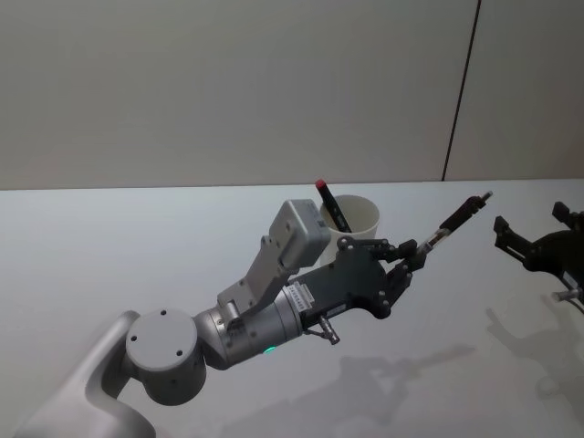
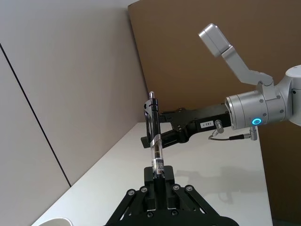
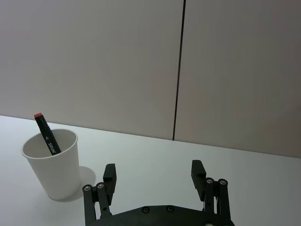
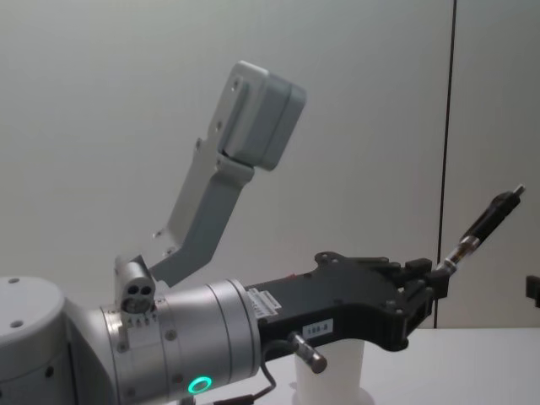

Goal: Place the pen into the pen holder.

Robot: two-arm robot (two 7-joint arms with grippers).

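Observation:
My left gripper [image 1: 420,249] is raised above the table to the right of the pen holder and is shut on the lower end of a black and clear pen [image 1: 459,217]. The pen points up and to the right. In the left wrist view the pen [image 2: 154,136] stands up from between the fingers, and in the chest view the pen [image 4: 485,224] slants above the left gripper [image 4: 437,277]. The pen holder [image 1: 362,219], a white paper cup, stands upright behind the left wrist with a red-capped black marker [image 1: 332,206] leaning inside. My right gripper [image 3: 154,173] is open, facing the pen holder [image 3: 52,162].
The right gripper [image 1: 536,228] hovers at the table's right edge, its arm [image 2: 256,110] reaching across in the left wrist view. A pale wall with a dark vertical seam [image 1: 461,91] runs behind the white table [image 1: 109,246]. The cup's base [image 4: 331,375] shows behind my left forearm.

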